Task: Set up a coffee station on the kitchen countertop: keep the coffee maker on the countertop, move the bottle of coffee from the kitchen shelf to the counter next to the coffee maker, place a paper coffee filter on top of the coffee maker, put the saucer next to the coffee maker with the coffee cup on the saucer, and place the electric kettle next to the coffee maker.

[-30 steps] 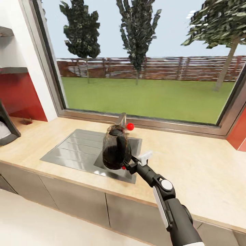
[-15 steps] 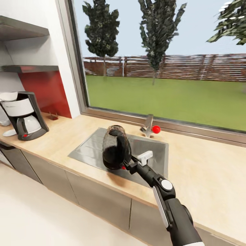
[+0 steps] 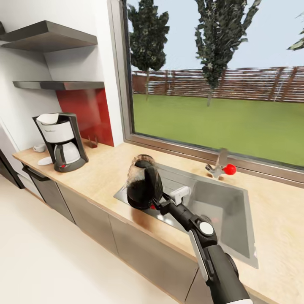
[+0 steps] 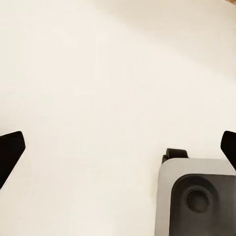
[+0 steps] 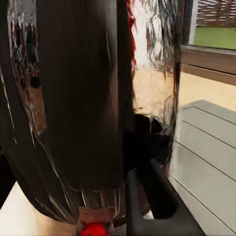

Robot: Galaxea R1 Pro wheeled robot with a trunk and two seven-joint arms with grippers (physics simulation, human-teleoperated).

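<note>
The counter [image 3: 105,177] is nearly bare between the coffee maker [image 3: 62,141] and the sink [image 3: 219,207]. The kettle [image 3: 143,183] hangs over the sink's left edge. The tap [image 3: 219,162] stands at its back edge.

right end effector [image 3: 157,203]: fingertips hidden behind electric kettle [image 3: 143,182] | cup [image 3: 39,147] beside coffee maker [image 3: 61,141]: too small to tell

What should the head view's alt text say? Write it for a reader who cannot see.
The right gripper holds a dark electric kettle above the counter's front edge, beside the sink. A coffee maker stands further left under wall shelves, and a window shows lawn and trees.
</note>
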